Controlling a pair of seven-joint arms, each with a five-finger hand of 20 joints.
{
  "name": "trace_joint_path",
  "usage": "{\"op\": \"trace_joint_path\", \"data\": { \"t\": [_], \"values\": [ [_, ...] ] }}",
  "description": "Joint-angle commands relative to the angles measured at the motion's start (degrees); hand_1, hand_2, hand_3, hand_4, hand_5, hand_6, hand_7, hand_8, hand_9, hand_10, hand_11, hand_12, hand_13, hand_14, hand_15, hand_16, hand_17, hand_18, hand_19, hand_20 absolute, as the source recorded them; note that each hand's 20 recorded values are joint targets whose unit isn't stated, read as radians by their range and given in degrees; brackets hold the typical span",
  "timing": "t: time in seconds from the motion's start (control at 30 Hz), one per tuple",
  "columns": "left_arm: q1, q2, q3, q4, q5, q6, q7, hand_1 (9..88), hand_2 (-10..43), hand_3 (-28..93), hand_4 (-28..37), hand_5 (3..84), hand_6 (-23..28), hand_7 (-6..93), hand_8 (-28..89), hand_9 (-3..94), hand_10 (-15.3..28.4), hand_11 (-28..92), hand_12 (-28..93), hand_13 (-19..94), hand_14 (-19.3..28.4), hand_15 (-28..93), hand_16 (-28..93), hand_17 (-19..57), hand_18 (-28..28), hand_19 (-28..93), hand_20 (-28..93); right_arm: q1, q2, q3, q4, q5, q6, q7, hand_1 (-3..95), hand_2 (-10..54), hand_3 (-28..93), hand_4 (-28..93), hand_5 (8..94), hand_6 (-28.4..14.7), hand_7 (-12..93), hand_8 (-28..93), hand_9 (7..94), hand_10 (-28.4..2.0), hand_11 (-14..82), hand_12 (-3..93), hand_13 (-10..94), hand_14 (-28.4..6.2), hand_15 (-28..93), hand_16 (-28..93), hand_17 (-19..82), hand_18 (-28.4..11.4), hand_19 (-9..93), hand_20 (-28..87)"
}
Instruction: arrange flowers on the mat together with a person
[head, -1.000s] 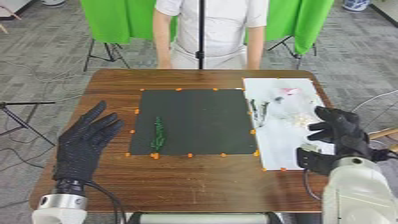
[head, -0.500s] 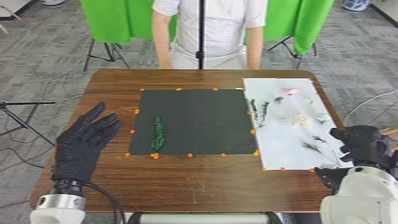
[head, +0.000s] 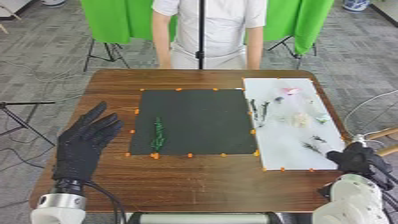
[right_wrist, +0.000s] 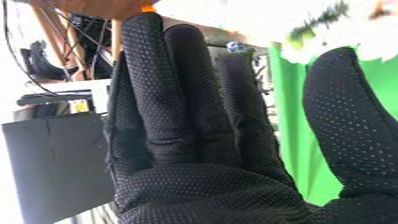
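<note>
Green sprig on the black mat, loose flowers on the white mat

On the brown desk, the green sprig lies lengthwise along the left part of the black mat. The white mat lies just right of it, and orange tabs dot the edges of both.

On the white mat, a pink flower lies toward the far end, with a small purple flower near it. Two dark green sprigs lie along the left side, a cream flower sits around the middle, and a dark feathery sprig lies nearer the robot.

The left hand is over the left side of the desk, its fingers relaxed and a little spread. The right hand is by the near right corner of the white mat. In the right wrist view its fingers are straight and close together, the thumb well apart from them; whether it touches the desk, I cannot tell.
</note>
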Motion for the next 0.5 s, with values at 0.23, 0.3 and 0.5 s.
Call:
{"op": "trace_joint_path", "data": {
  "t": [0.23,0.3,0.5],
  "values": [
    [-0.66,-0.56,0.52,0.34,0.3,-0.9,-1.16,23.4,10.3,76,-25.4,37.5,10.7,10.7,-9,36.2,23.2,26,9,26,28.4,49,-12,-7.8,23.9,61,-3,5.28,-0.18,-3.85,6.59,-2.51,-1.68,1.78,30.9,-3.2,79,-28,54.8,-3.0,12,-13,68.8,-16.8,22.8,13.1,63,-14.4,48,9,19,-21.6,79,-2],
    [-0.66,-0.53,0.56,0.36,0.15,-0.9,-1.18,23.4,10.4,76,-25.4,37.4,10.8,10.7,-9,36.3,23.2,26,9,26,28.4,49,-12,-7.9,23.9,61,-3,6.33,0.31,-4.91,8.66,-3.45,-1.26,1.89,33.2,-4.4,79,-28,59.6,-2.3,13,-13,70.9,-15.9,22.6,13.0,65,-13.6,47,9,19,-21.4,79,-2],
    [-0.8,0.02,0.95,0.39,-0.12,-0.5,-0.61,23.4,10.4,76,-25.4,37.5,10.8,10.7,-9,36.2,23.1,26,9,26,28.4,49,-12,-7.9,23.9,61,-3,7.56,2.14,-7.67,12.11,-9.31,2.68,3.51,47.0,-9.4,71,-28,79.6,0.0,14,-4,82.4,-12.9,20.9,14.3,74,-9.9,42,13,24,-19.1,81,-2]
  ]
}}
